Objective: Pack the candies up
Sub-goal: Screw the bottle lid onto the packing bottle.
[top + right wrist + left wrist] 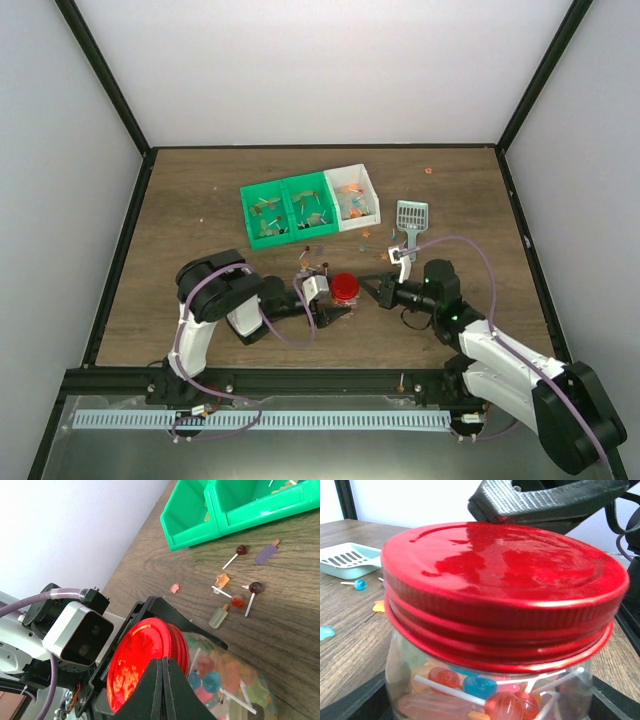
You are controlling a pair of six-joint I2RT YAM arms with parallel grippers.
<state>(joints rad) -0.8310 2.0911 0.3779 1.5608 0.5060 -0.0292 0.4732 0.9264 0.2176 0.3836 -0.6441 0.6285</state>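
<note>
**Operator:** Status of the left gripper [338, 303]?

**Technician:** Fingers clamped on the glass jar [405, 670], one on each side. The red lid [505, 570] sits on the jar.

**Operator:** Right gripper [164, 663]?

**Technician:** Fingers clenched together, nothing between them. Tips are just beside the lid; contact cannot be confirmed.

**Operator:** Location of the candies [477, 686]?

**Technician:** Many fill the jar. Others lie loose on the table [200, 200] just beyond it. More lie in the green bins [290, 210] and the white bin [355, 197]. The scoop [410, 215] lies right of the white bin.
</note>
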